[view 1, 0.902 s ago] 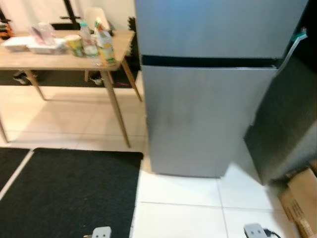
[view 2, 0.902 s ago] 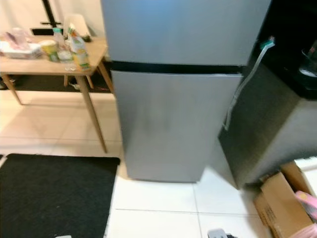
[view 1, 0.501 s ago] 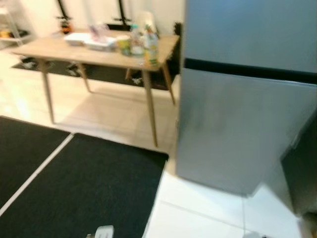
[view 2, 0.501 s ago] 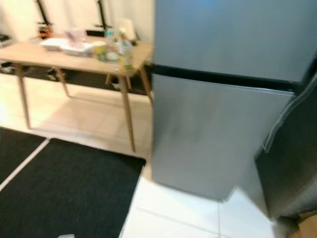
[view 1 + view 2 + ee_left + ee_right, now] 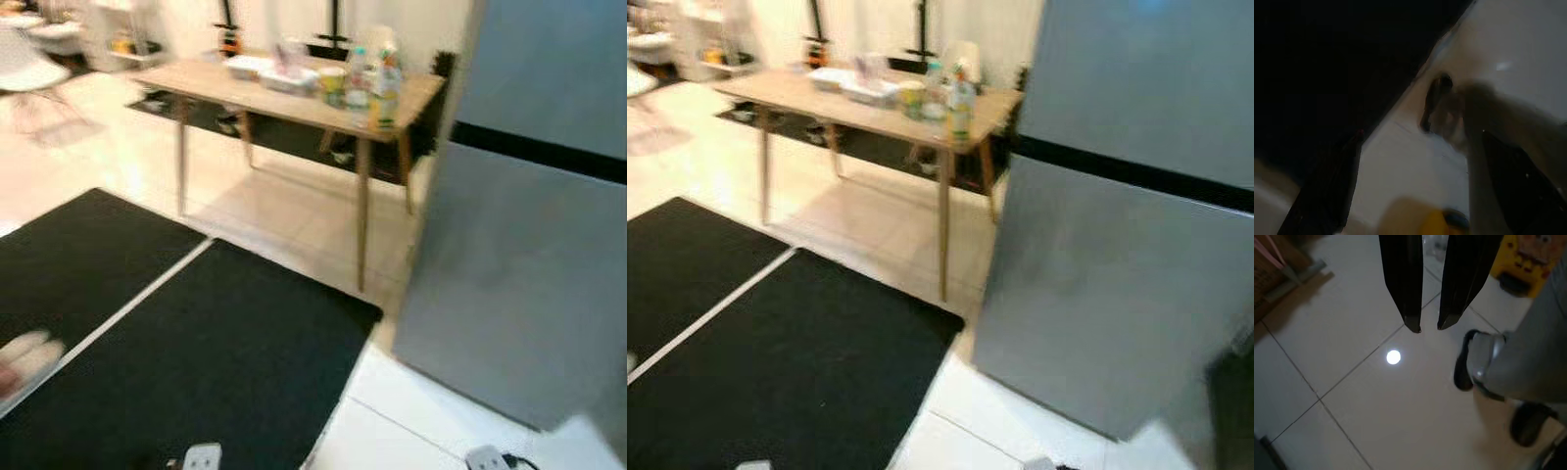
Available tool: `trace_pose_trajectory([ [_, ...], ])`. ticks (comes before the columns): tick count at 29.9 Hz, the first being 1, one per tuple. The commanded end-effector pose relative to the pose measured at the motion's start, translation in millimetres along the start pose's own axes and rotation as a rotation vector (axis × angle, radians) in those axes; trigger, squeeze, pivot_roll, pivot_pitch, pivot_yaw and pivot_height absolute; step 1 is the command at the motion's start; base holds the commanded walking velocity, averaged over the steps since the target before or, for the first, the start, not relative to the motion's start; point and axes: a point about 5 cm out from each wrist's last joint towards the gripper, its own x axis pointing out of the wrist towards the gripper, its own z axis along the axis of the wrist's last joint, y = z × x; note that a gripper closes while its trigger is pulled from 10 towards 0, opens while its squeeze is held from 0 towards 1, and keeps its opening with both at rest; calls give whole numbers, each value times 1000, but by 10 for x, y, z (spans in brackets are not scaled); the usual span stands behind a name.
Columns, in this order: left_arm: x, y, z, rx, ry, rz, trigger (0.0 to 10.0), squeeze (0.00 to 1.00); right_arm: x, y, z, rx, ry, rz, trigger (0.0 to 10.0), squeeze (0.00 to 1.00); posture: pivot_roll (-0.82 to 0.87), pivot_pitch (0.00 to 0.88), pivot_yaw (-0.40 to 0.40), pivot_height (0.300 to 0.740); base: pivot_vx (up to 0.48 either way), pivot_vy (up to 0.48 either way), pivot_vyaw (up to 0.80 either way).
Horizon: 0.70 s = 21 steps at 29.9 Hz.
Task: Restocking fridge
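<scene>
I am on approach, with nothing picked up yet. The tall grey two-door fridge (image 5: 1127, 245) stands on my right with both doors shut, a black seam between the upper and lower door. To its left is the light wooden four-legged bench (image 5: 294, 93), and the stock sits on its near end: a green-labelled plastic bottle (image 5: 384, 83), a clear bottle beside it, a pale cup (image 5: 332, 83) and some white trays (image 5: 260, 70) further back. The head views are blurred, so I cannot read labels or count items. A black floor mat (image 5: 784, 362) lies between me and the bench.

My right hand (image 5: 1426, 328) hangs idle over the white tile floor (image 5: 1352, 396), its two black fingers a little apart and gripping nothing. My left hand's camera is too dark and smeared; I cannot tell whether that hand is open or closed.

As I judge it, the step in hand is getting to the bench. Next I need to square up to its near corner, close enough to reach the bottles, then raise an arm for a grasp.
</scene>
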Motion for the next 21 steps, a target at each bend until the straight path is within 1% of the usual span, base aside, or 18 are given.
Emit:
trace_pose_trajectory([
  [1, 4, -41, -19, 10, 11, -18, 10000, 0, 14, 23, 65, -15, -17, 0, 10000, 0, -60, 0, -30, 740, 0, 0, 763],
  [2, 4, -41, -18, 20, 13, -20, 10000, 0, 14, 22, 65, -18, -17, -3, 10000, 0, -60, 0, -31, 740, 0, 0, 700],
  [4, 4, -39, -21, 25, 17, -24, 10000, 0, 14, 17, 65, -9, -18, -14, 10000, 0, -60, 0, -31, 740, 0, -386, 0],
  [18, 4, -28, -10, 30, 16, -26, 10000, 0, 16, 35, 71, -15, -25, -3, 10000, 0, -60, 0, -31, 740, 0, -480, 0],
  [21, 2, -23, -16, 31, 19, -25, 10000, 0, 16, 37, 75, -33, -24, 4, 10000, 0, -60, 0, -31, 740, 0, -480, 0],
])
